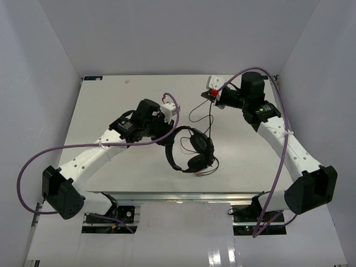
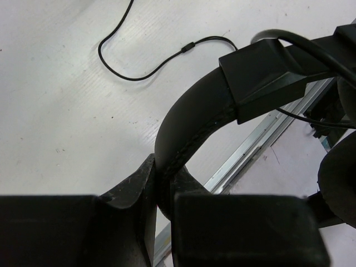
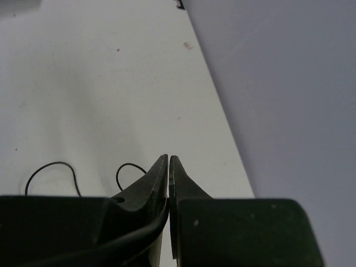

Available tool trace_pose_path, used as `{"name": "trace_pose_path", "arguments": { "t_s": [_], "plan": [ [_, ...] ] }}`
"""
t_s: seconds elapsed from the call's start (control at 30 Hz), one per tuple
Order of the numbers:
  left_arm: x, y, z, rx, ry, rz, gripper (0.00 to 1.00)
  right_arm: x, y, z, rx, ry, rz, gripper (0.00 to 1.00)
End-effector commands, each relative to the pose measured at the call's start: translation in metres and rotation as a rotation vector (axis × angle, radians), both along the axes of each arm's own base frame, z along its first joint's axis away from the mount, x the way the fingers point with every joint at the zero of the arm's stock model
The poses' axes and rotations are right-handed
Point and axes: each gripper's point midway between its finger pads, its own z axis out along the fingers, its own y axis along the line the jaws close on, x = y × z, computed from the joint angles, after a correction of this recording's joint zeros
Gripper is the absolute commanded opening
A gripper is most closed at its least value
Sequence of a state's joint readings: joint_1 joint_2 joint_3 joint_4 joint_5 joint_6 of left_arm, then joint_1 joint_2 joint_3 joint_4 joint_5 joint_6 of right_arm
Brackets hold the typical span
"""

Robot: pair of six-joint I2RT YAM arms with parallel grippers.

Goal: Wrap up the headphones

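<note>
The black headphones point(image 1: 193, 149) are held up over the table's middle, with two earcups and a thin headband point(image 1: 170, 151) curving on the left. My left gripper point(image 1: 168, 138) is shut on the headband point(image 2: 192, 119), which passes between its jaws point(image 2: 161, 181). An earcup point(image 2: 339, 178) shows at the right of the left wrist view. The thin black cord point(image 1: 209, 119) runs from the headphones up to my right gripper point(image 1: 209, 95), which is shut on the cord point(image 3: 142, 231) near the base of its jaws point(image 3: 168, 159). Slack cord loops point(image 1: 196, 114) lie on the table between the two grippers.
The white table point(image 1: 111, 111) has grey walls on the left, back and right. Its metal front edge point(image 2: 261, 142) runs close under the headphones. Thick purple arm cables point(image 1: 33, 161) hang beside both arms. More cord loops lie on the table point(image 3: 51, 166).
</note>
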State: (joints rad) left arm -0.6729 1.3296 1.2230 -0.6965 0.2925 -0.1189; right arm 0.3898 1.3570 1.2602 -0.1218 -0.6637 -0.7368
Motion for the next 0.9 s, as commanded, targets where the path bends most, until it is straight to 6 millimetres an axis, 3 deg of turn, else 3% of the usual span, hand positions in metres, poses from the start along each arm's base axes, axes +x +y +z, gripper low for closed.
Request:
{"name": "trace_pose_path", "arguments": {
  "t_s": [0.0,0.13,0.33,0.53,0.73,0.87],
  "plan": [
    [0.015,-0.016,0.001,-0.045,-0.023,-0.019,0.0,-0.012,0.018,0.038,-0.011,-0.055,0.022,0.08],
    [0.031,-0.03,-0.004,-0.041,-0.014,-0.025,0.0,-0.036,0.041,0.037,-0.057,-0.091,0.095,0.08],
    [0.069,-0.043,0.009,-0.054,-0.089,0.059,0.0,-0.038,0.04,0.038,-0.098,-0.123,0.052,0.08],
    [0.101,-0.028,0.018,-0.053,-0.165,0.284,0.0,-0.016,0.022,0.061,-0.059,-0.152,-0.129,0.08],
    [0.122,0.01,0.031,-0.095,-0.272,0.581,0.0,-0.009,0.012,0.091,-0.006,-0.175,-0.218,0.08],
    [0.132,0.009,0.046,-0.162,-0.303,0.64,0.0,-0.012,0.017,0.097,0.014,-0.163,-0.198,0.08]
  ]
}}
